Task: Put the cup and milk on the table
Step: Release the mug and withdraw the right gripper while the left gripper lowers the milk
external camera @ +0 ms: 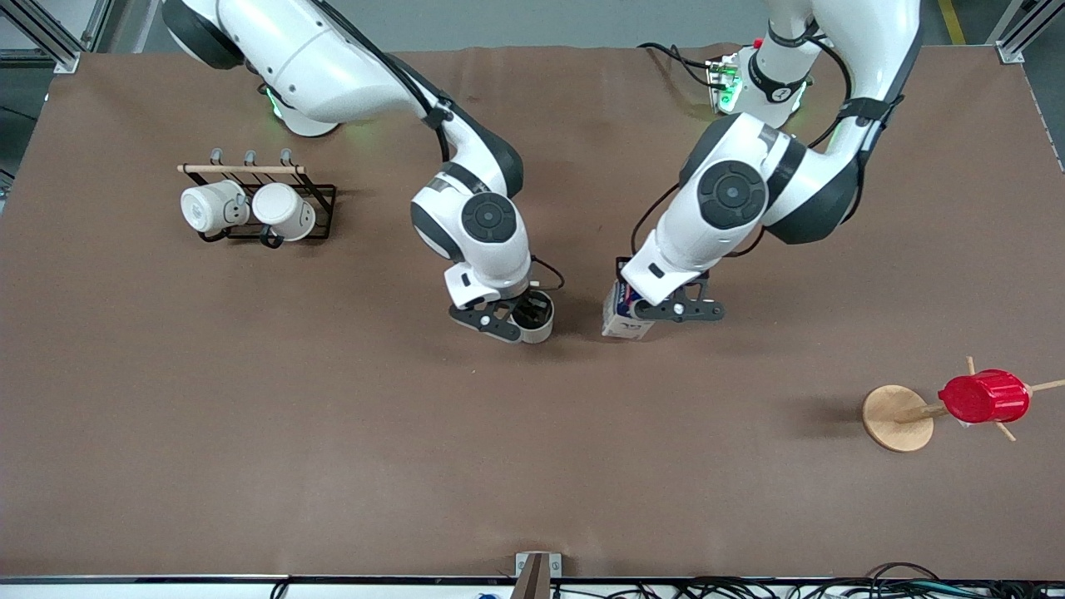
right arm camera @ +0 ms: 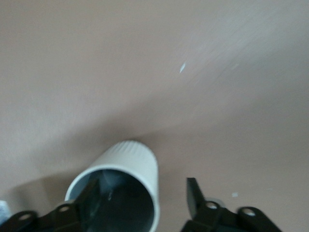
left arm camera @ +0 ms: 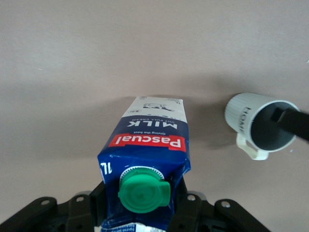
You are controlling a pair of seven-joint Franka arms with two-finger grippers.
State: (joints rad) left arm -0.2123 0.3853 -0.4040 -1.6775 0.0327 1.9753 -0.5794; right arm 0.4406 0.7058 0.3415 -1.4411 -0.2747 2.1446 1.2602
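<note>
The milk (external camera: pixel 626 320), a dark blue carton with a red label and green cap (left arm camera: pixel 143 193), is held upright just above the brown table (external camera: pixel 333 433) near the middle. My left gripper (external camera: pixel 647 309) is shut on its top, with fingers (left arm camera: pixel 98 193) pressed to both sides. The cup (external camera: pixel 539 323), beige-grey with a dark inside, stands beside the milk toward the right arm's end; it also shows in the left wrist view (left arm camera: pixel 248 118). My right gripper (external camera: pixel 522 319) is open and straddles the cup's wall (right arm camera: pixel 145 164), with one finger inside and the other finger (right arm camera: pixel 194 198) outside, clear of the wall.
A black wire rack (external camera: pixel 320 200) with two whiter mugs (external camera: pixel 250 208) stands toward the right arm's end. A wooden stand (external camera: pixel 897 418) holding a red ribbed cup (external camera: pixel 983 397) stands toward the left arm's end, nearer the camera.
</note>
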